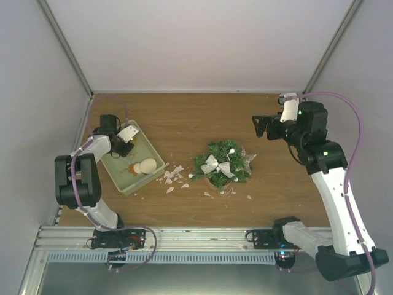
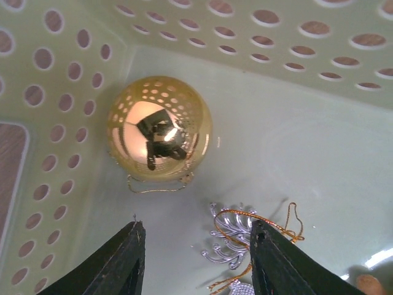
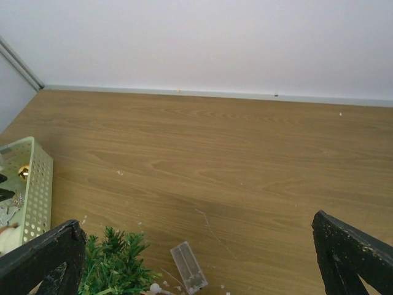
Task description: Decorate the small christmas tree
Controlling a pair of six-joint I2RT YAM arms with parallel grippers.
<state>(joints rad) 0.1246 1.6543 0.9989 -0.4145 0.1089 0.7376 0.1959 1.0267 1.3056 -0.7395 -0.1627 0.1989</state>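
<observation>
Green tree (image 3: 113, 261) cropped, lower half seemingly hidden

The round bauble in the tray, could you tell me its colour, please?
The bauble is shiny gold; left wrist view.

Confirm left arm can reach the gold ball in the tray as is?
Probably yes. The left tool is open inside the tray, and the gold ball lies just ahead with nothing between; a silver ornament lies nearer, off to one side.
</observation>
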